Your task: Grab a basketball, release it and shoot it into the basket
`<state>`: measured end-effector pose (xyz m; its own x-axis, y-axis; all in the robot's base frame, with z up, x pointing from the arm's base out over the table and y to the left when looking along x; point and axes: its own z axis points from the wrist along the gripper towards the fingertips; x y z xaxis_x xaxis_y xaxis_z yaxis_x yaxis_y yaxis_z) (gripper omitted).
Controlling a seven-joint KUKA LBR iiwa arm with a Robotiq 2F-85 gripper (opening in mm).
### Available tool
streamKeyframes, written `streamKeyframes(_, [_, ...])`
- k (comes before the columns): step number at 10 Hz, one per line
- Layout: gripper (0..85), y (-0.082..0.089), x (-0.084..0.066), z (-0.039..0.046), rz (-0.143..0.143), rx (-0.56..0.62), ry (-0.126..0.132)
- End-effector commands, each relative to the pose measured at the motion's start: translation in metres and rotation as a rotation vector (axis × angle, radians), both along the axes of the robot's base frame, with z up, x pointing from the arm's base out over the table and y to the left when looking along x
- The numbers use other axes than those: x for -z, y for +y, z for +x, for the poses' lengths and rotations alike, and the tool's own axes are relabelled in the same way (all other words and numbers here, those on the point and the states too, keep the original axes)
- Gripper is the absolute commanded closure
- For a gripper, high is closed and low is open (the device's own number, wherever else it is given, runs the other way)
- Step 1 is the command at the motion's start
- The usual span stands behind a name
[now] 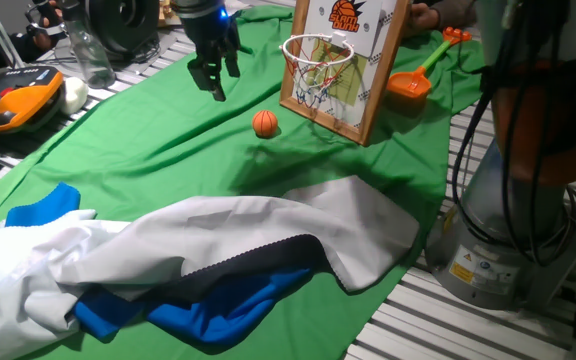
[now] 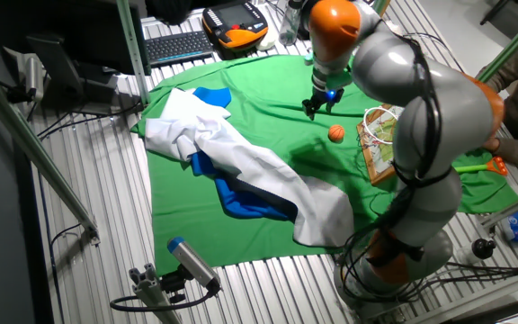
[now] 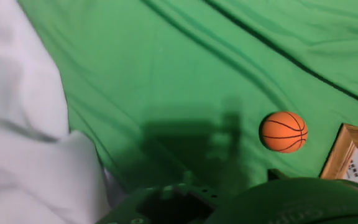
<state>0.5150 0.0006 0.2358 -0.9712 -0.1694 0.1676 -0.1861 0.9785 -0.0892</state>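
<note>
Resting on the green cloth (image 1: pixel 168 150) near the upper centre of one fixed view, the basketball (image 1: pixel 265 123) lies free, just in front of the basket (image 1: pixel 340 62) and slightly to its left. It touches neither the hoop's white net nor the wooden frame. The basket stands upright with its rim facing out over the cloth, so the ball sits low on the open side, which I judge convenient for a pickup and short toss.

Up and to the left of the ball hangs the hand (image 1: pixel 215 72), well above the cloth and apart from the ball. Its dark fingers point downward with a wide gap between them, and nothing is held. In the hand view the ball appears right of centre with the frame's wooden corner at the right edge, so the hand is not yet over it.

Farther out, a crumpled white and blue garment (image 1: pixel 198 260) fills the lower left, and an orange toy shovel (image 1: pixel 420 72) lies behind the backboard at upper right.
</note>
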Motion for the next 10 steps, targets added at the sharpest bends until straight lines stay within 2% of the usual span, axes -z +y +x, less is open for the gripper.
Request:
streamKeyframes(1, [85.0, 0.0001, 0.0, 0.0, -0.022, -0.021, 0.119])
streamKeyframes(4, [85.0, 0.0001, 0.0, 0.0, -0.019, -0.036, 0.124])
streamKeyframes(10, [85.0, 0.0001, 0.0001, -0.0002, -0.02, -0.034, 0.118])
